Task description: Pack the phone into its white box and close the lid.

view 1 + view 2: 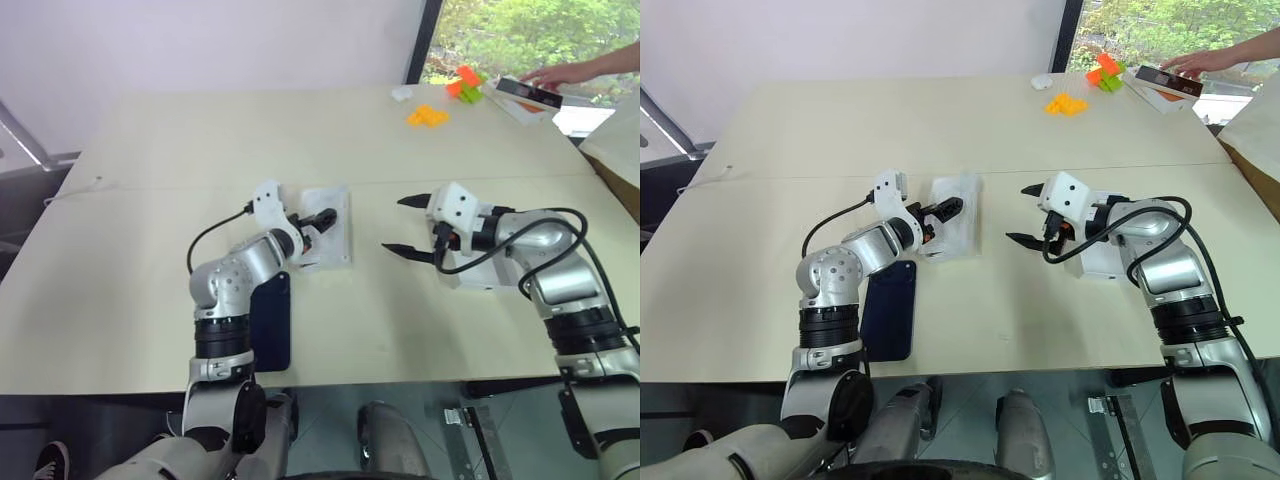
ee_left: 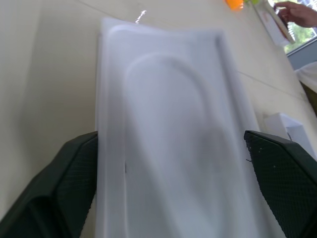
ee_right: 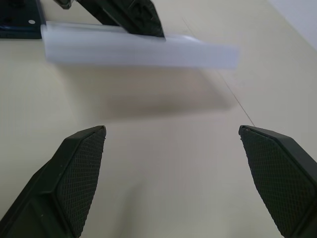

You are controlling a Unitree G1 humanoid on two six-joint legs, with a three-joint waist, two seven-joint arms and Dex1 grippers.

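Note:
The white box [image 1: 338, 225], a shallow white tray with a moulded recess, lies just left of the table's middle. Its near end looks slightly raised over a shadow. My left gripper [image 2: 171, 139] is open, one finger at each long side of the tray's near end. The phone [image 1: 272, 322], dark navy and glossy, lies flat on the table under my left forearm, near the front edge. My right gripper [image 1: 393, 225] hangs open and empty above bare table to the right of the tray. A white shell [image 1: 1098, 262], apparently the lid, sits mostly hidden under my right arm.
At the far right of the table lie orange pieces [image 1: 428, 116], an orange and green toy [image 1: 463, 82] and a small white item [image 1: 402, 92]. A person's hand [image 1: 560, 74] rests on a flat box with a dark top [image 1: 527, 92]. Bare table separates my two grippers.

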